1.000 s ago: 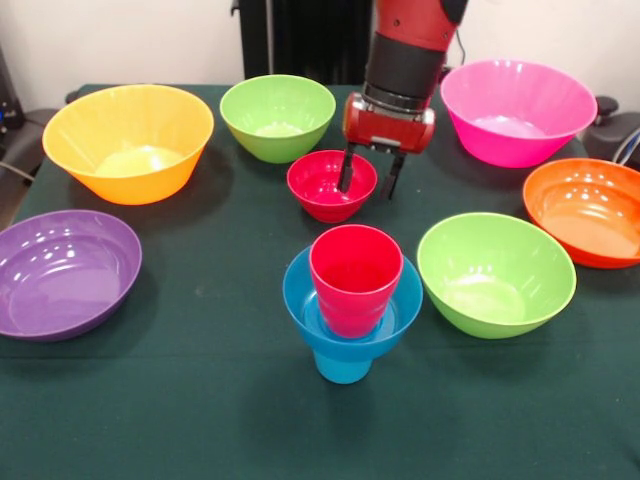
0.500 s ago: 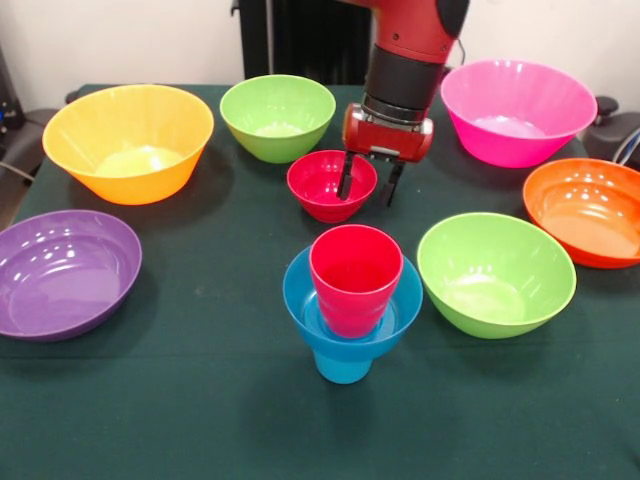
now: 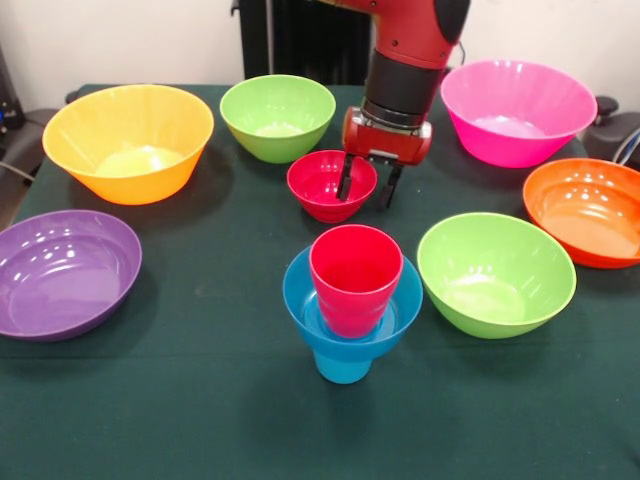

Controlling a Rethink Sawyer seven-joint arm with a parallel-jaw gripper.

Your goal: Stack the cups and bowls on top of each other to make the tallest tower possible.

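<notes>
so the whole thing sits on a dark green cloth-covered surface, and i'll place everything off the tower in the front middle.

biggest first: the large glossy yellow-orange plastic bowl is far back and left of the tower. the large glossy pink plastic bowl is far back and right. the wide glossy purple plastic bowl is well off to the tower's left, about level with it. the large glossy orange plastic bowl is off to the right, a bit further back, cut by the frame edge.

medium stuff: one glossy lime green plastic bowl sits just right of the tower, close but not touching. the other lime green plastic bowl is well behind the tower, slightly left.

the red and black robot arm comes down behind the tower, and its jaws are spread wide, one finger inside the small glossy red plastic bowl and the other outside its right rim, so they straddle the wall. can't tell if either finger actually touches it. that bowl sits right behind the tower.

the tower itself: sky-blue ribbed plastic cup at the bottom, small glossy blue plastic bowl on it, red ribbed plastic cup upright in the bowl.
</notes>
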